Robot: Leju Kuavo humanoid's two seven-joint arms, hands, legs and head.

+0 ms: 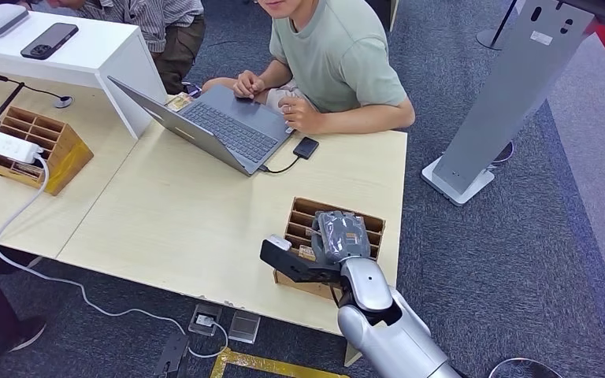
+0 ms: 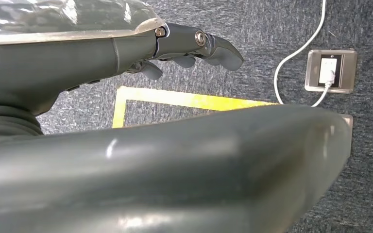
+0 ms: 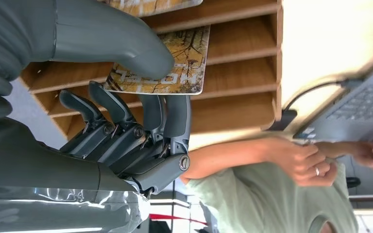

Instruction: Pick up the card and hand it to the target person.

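Your right robot hand [image 3: 126,121] reaches down over the slotted wooden box [image 1: 370,222] at the near edge of the tabletop [image 1: 189,213], wrist bent so the palm faces the slots. It pinches the card [image 3: 167,60] between thumb and curled fingers, the card still partly over a slot. Your left robot hand [image 2: 194,46] hangs above the carpet, fingers loosely curled, holding nothing. The person [image 1: 339,59] sits across the tabletop, both hands at the laptop [image 1: 228,126].

Right arm raised and extended forward; right hand [image 3: 126,121] pinching the card [image 3: 167,63] between thumb and fingers. Left hand [image 2: 189,48] hanging, fingers loosely curled, holding nothing
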